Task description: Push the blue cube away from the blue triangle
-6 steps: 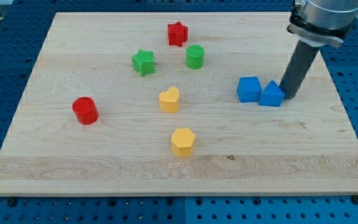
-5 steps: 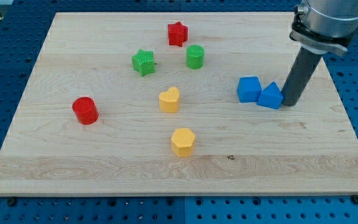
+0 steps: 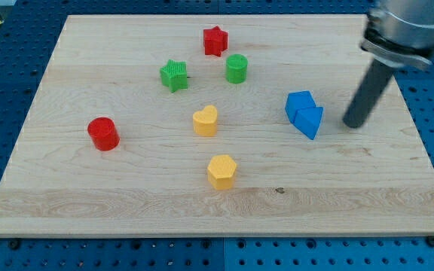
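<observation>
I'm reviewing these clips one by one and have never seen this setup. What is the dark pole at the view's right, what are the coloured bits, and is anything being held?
One camera looks down at a wooden board. The dark pole is a robot arm's pushing rod; it has no gripper, so nothing is held. My tip rests on the board, apart from the blocks, to the right of the blue triangle, which touches the blue cube. Elsewhere lie a red star, green star, green cylinder, yellow heart, yellow hexagon-like block and red cylinder.
</observation>
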`<state>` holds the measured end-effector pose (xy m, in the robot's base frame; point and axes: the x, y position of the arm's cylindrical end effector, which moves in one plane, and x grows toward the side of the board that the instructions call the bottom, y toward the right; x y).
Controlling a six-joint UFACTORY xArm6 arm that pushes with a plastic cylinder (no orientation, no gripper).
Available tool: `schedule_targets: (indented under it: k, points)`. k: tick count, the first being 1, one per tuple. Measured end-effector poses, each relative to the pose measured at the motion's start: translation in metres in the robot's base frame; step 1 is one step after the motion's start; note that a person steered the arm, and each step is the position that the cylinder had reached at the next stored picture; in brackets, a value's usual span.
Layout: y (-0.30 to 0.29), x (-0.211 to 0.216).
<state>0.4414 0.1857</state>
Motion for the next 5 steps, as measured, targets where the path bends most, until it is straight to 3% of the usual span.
schedule_targets:
  k: [1, 3, 5]
  points:
    - [-0.020, -0.038]
    - [-0.021, -0.004]
    - [-0.059, -0.016]
